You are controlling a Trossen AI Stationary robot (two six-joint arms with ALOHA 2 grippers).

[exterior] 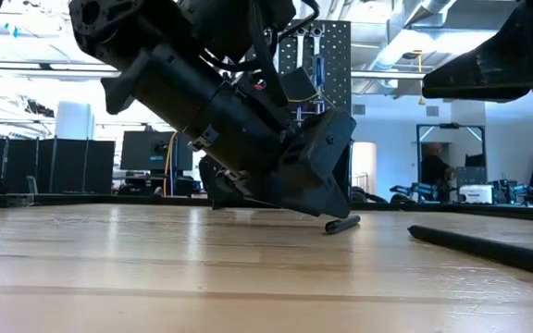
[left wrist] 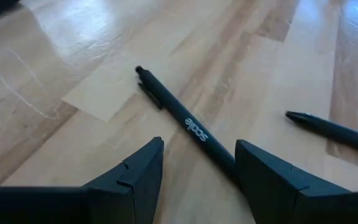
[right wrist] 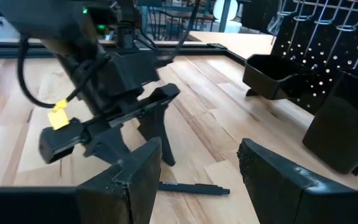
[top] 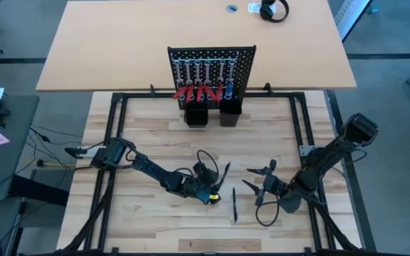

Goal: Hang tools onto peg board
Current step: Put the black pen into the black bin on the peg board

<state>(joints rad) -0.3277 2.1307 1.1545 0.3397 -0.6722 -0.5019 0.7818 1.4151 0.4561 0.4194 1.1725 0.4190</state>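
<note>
Left wrist view: pen (left wrist: 191, 127) between open left claw (left wrist: 199, 167) fingers.

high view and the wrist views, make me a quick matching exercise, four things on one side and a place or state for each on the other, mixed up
Things:
1. left end effector
2. right end effector
3. peg board
4. headphones

Place or state:
a. upright, with red-handled tools hanging on it
b. open and low, a black pen lying between its fingers
c. lying on the tan table beyond the work table
d. open, holding nothing

Pairs: 1-b, 2-d, 3-a, 4-c
</note>
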